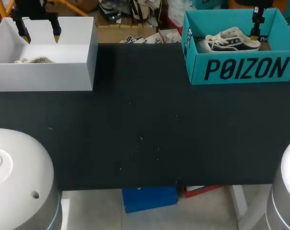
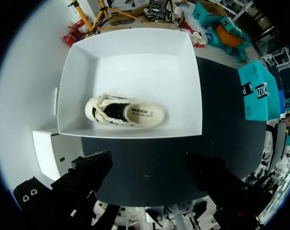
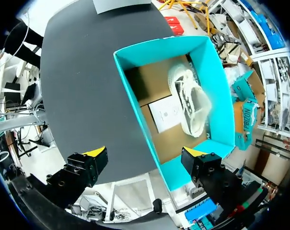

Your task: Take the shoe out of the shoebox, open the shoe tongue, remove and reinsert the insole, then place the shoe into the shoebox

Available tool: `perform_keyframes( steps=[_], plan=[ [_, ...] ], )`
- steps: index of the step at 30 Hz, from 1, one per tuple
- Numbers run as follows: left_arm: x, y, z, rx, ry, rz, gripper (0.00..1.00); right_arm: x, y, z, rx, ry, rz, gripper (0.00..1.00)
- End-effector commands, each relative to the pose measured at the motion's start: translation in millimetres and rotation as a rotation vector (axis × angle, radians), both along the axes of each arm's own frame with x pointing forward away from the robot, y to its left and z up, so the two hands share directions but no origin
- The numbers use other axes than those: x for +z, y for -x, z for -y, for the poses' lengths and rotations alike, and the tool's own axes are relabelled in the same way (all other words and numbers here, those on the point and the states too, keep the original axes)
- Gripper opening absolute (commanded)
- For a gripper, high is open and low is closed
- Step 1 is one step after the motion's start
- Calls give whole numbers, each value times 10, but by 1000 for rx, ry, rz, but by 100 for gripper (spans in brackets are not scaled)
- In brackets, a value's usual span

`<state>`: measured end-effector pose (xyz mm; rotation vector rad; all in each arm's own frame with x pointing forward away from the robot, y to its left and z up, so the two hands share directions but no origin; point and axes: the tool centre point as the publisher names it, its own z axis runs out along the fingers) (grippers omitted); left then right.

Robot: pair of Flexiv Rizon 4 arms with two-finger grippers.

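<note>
The black matte worktop [image 1: 145, 134] fills the middle of the head view, with two boxes at its far edge. In the upper left of the frame stands an open white cardboard shoebox [image 1: 44, 76]; a cream low sneaker with a dark opening [image 2: 123, 111] stands upright on the box floor, near the front wall. In the upper right stands an open teal cardboard shoebox with dark lettering on its front wall [image 1: 240, 69], and inside it a black-and-white low sneaker with white laces [image 1: 228, 42] rests on the brown floor beside a white paper sheet [image 3: 169, 114]. The left hand [image 1: 40, 36] hangs above the white shoebox, its fingers spread apart and holding nothing. The right hand [image 3: 145, 153] hangs above the teal shoebox, fingers likewise wide apart, touching neither box nor sneaker.
</note>
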<state>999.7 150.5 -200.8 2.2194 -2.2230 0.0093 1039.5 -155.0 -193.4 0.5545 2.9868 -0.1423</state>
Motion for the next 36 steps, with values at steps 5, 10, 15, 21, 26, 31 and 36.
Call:
perform_keyframes(
  steps=[5,10,15,21,26,31,36],
  plan=[
    [5,1,1,0,-2,-2,100,-198,-315,4,70,-44,22,100],
    [5,1,1,0,-2,-2,100,-262,-576,-62,145,-46,10,100],
    [5,1,1,0,-2,-2,100,-336,-848,-117,212,-50,-11,65],
    [5,1,1,0,-2,-2,100,-527,-1164,-196,278,-64,-38,45],
    [5,1,1,0,-2,-2,100,-736,-1372,-218,298,-74,-64,45],
    [5,1,1,0,-2,-2,100,-956,-1531,-209,300,-89,-82,45],
    [5,1,1,0,-2,-2,100,-1163,-1599,-172,295,-105,-102,44]
  ],
)
